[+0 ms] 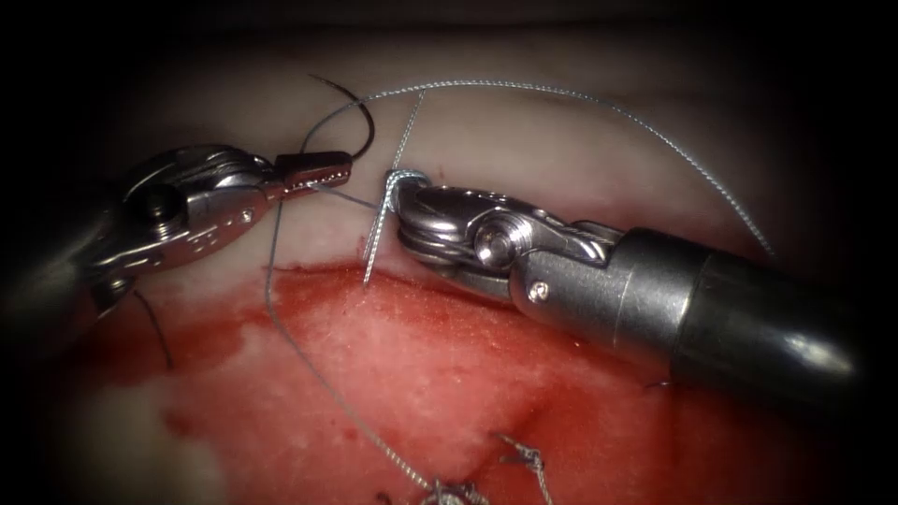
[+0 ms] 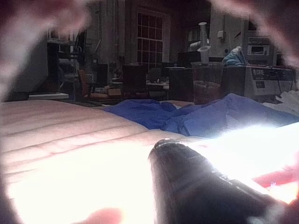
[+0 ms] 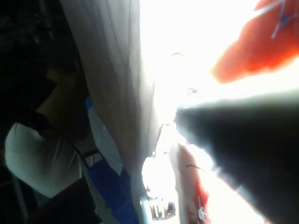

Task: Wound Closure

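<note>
My left tool (image 1: pixel 323 173) comes in from the left with its jaws shut on the dark curved needle (image 1: pixel 367 126) near its thread end. The needle arcs up and away from the jaws, free of the tissue (image 1: pixel 524 150). Grey thread (image 1: pixel 561 92) sweeps from there in a wide arc to the right. Several turns of thread (image 1: pixel 404 176) wrap around the tip of my right tool (image 1: pixel 398 196), which lies across the pale tissue from the right. Another strand (image 1: pixel 281 318) runs down over the red-stained area to a knot (image 1: pixel 449 491). My left tool's dark shaft (image 2: pixel 187 186) shows over bright tissue.
Red fluid (image 1: pixel 421 365) covers the near tissue. A second knotted stitch (image 1: pixel 528 458) with cut ends sits to the right of the first. A dark thread end (image 1: pixel 159 327) lies under the left tool. Blue drape (image 2: pixel 196 116) lies beyond the tissue. The right shaft (image 3: pixel 243 140) is near red-stained tissue (image 3: pixel 252 51).
</note>
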`<state>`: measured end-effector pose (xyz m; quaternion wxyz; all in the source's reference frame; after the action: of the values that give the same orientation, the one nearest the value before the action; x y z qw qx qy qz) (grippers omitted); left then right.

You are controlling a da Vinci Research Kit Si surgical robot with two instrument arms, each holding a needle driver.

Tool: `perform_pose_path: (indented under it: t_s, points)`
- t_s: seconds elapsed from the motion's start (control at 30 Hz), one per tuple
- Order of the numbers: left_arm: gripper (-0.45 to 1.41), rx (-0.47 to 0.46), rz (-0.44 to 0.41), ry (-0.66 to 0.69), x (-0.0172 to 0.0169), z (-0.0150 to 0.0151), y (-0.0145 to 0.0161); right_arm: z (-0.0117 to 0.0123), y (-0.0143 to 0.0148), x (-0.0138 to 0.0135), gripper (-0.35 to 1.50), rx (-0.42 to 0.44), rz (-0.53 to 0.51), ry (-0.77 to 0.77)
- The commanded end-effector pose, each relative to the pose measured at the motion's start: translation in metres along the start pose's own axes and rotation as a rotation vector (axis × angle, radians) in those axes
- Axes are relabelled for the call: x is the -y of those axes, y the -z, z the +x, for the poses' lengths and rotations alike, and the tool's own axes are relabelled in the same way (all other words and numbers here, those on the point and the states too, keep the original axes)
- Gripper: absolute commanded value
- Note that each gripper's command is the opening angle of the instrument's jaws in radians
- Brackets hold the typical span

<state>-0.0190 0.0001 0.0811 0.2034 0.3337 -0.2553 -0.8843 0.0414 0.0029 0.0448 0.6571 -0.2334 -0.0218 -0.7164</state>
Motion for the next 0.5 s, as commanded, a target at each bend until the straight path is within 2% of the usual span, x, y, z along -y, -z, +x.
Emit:
perform_pose_path:
  t_s: [0.03, 0.23, 0.43, 0.5]
  points:
    - [-0.45, 0.002, 0.012, 0.001, 0.0016, -0.0003, 0.0002, -0.0018, 0.0004, -0.0009, 0.26, 0.005, -0.003, -0.012]
    - [-0.45, 0.008, 0.012, 0.003, 0.0016, -0.0003, 0.0003, -0.0020, 0.0006, -0.0009, 0.31, -0.013, -0.020, -0.019]
    - [-0.45, 0.012, 0.013, 0.002, 0.0014, -0.0005, 0.0002, -0.0010, 0.0001, -0.0009, 0.20, -0.091, -0.065, -0.013]
    - [-0.45, 0.013, 0.014, 0.002, 0.0014, -0.0005, 0.0002, -0.0008, 0.0000, -0.0010, 0.12, -0.105, -0.104, -0.040]
